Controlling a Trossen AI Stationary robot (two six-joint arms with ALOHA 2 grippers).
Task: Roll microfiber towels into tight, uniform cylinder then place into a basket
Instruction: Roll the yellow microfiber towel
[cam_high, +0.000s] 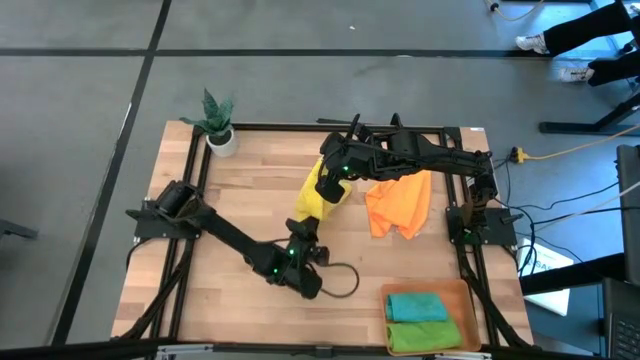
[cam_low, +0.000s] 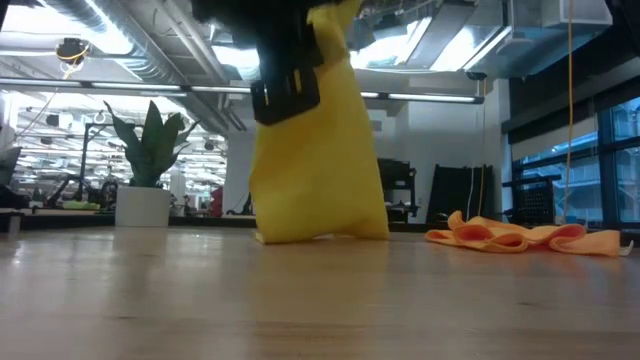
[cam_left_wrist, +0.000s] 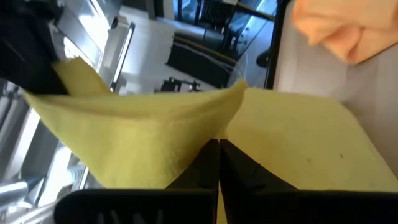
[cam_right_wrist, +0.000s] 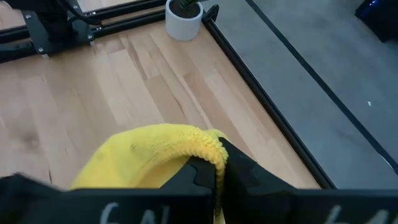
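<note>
A yellow towel (cam_high: 318, 195) hangs near the table's middle, its lower end (cam_low: 320, 232) resting on the wood. My right gripper (cam_high: 335, 170) is shut on its top. My left gripper (cam_high: 303, 230) reaches in from the near left and is shut on the towel lower down. A crumpled orange towel (cam_high: 400, 205) lies flat on the table to the right of the yellow one. The orange-brown basket (cam_high: 462, 300) stands at the near right edge, with a rolled teal towel (cam_high: 415, 305) and a rolled green towel (cam_high: 420, 337) lying in it. My left gripper pinches a raised fold of the yellow towel (cam_left_wrist: 225, 124) between its two shut fingers (cam_left_wrist: 245, 167). The fingers come in level from the table's near left. The cloth spreads to both sides of the pinch. My right gripper pinches the towel's fluffy upper edge (cam_right_wrist: 208, 144) between its two fingers (cam_right_wrist: 239, 168), slanting down from the far right. The towel hangs below them, bunched at the top, and its lower end is on the table.
A small white plant pot (cam_high: 220, 138) stands at the far left corner. A black cable loops in the air beside my left arm (cam_high: 345, 280). Bare wood lies to the left and in the near middle. A black frame rims the table (cam_high: 190, 170).
</note>
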